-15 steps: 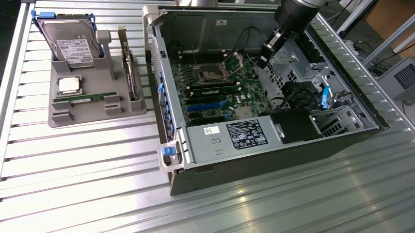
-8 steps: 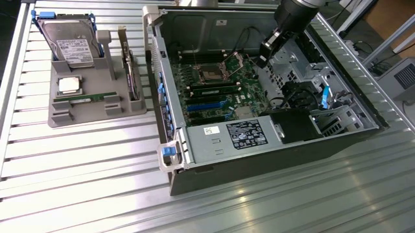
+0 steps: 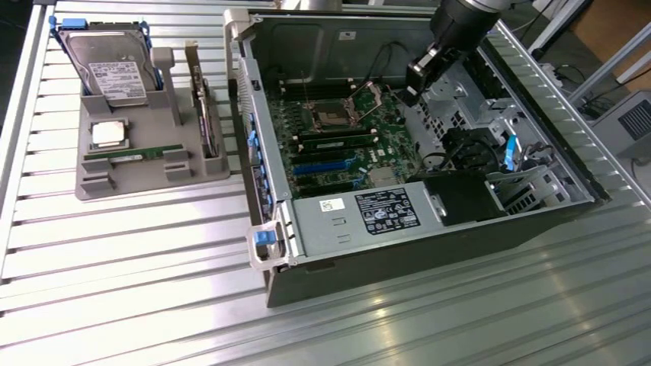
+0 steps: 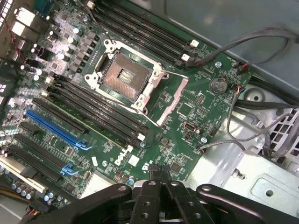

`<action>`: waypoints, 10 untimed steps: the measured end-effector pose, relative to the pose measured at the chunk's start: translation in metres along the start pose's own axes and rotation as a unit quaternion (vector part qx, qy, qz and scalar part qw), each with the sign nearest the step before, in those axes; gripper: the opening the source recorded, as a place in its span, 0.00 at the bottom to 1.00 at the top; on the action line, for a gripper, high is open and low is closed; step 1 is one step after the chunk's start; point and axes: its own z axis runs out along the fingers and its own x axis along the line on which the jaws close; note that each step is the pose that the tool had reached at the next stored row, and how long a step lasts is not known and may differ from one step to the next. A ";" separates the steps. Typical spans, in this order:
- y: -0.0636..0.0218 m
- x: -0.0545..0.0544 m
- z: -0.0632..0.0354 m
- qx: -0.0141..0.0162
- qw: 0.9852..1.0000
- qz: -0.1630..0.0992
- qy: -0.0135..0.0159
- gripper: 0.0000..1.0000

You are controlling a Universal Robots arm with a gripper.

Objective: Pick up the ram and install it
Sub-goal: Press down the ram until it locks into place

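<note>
One ram (image 3: 136, 152), a long thin green stick, lies in a slot at the front of the grey holder tray (image 3: 112, 187) at the exterior view's left. Inside the open computer case (image 3: 407, 221), a dark stick that looks like another ram (image 3: 336, 140) stands in a memory slot just below the bare processor socket (image 3: 333, 116). My gripper (image 3: 413, 88) hangs over the motherboard's far right part, far from the tray. In the wrist view the gripper (image 4: 161, 176) is shut with its fingers pressed together and nothing between them, above the board (image 4: 187, 109) beside the socket (image 4: 124, 74).
The tray also carries a hard drive (image 3: 110, 69), a square silver processor (image 3: 109, 134) and an upright expansion card (image 3: 206, 114). Case walls, black cables (image 3: 392, 53), the power supply (image 3: 376, 213) and the drive cage (image 3: 519, 175) crowd the board. Ribbed metal tabletop (image 3: 133, 259) surrounds everything.
</note>
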 end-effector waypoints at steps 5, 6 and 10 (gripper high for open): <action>0.0000 0.000 0.0000 -0.003 1.000 0.030 -0.001 0.10; 0.0000 0.000 0.0000 -0.004 0.999 0.036 -0.001 0.10; 0.0000 0.000 0.0000 -0.007 0.998 0.064 -0.002 0.10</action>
